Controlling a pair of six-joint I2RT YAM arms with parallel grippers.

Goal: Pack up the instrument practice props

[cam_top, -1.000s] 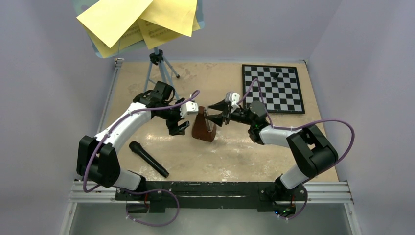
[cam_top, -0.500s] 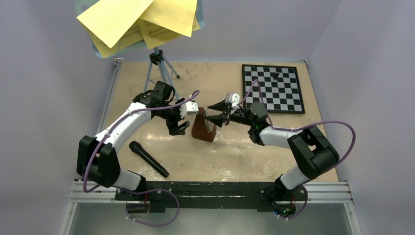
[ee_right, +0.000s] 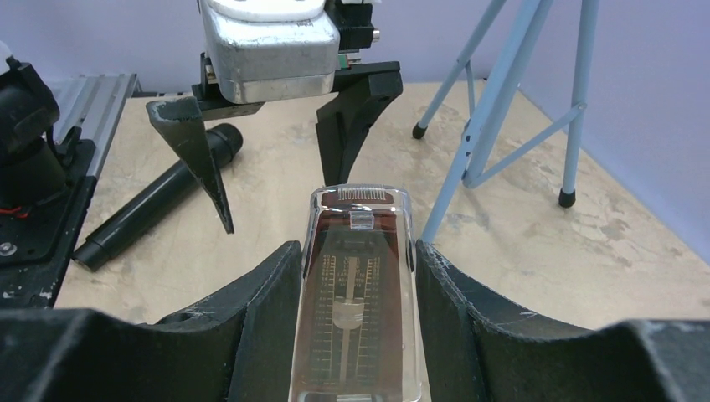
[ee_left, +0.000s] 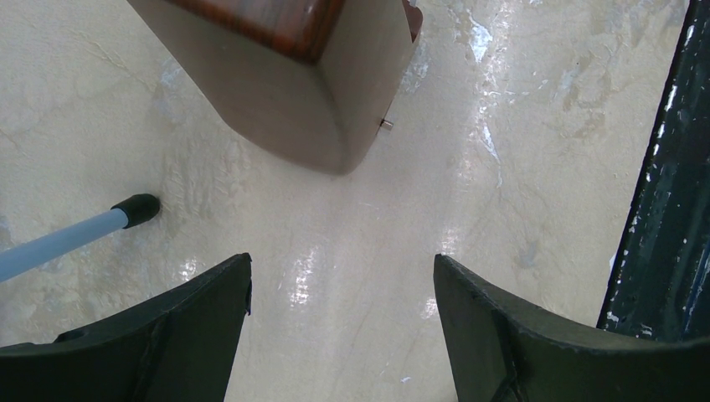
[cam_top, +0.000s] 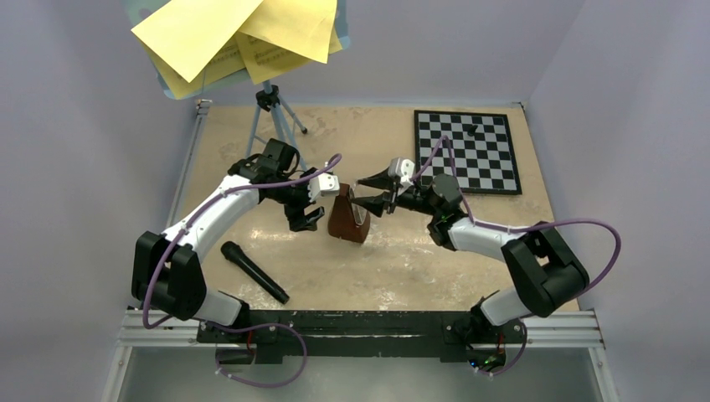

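Observation:
The brown pyramid-shaped metronome (cam_top: 347, 219) stands upright mid-table. My right gripper (cam_top: 362, 194) is shut on its upper part; in the right wrist view both fingers press the clear front cover (ee_right: 358, 293), gripper (ee_right: 358, 251). My left gripper (cam_top: 306, 205) is open and empty just left of the metronome, which shows at the top of the left wrist view (ee_left: 285, 75), gripper (ee_left: 343, 260). The light-blue tripod music stand (cam_top: 270, 117) stands at the back left. Yellow sheet-music pages (cam_top: 234, 33) lie on its tray (cam_top: 167, 84).
A black microphone (cam_top: 254, 271) lies near the front left; it also shows in the right wrist view (ee_right: 151, 201). The chessboard (cam_top: 469, 151) lies at the back right. A tripod foot (ee_left: 134, 207) is close to my left gripper. Purple walls enclose the table.
My right arm's elbow has shifted right and the gripper has edged slightly back, still at the metronome. The left arm and the metronome have not moved.

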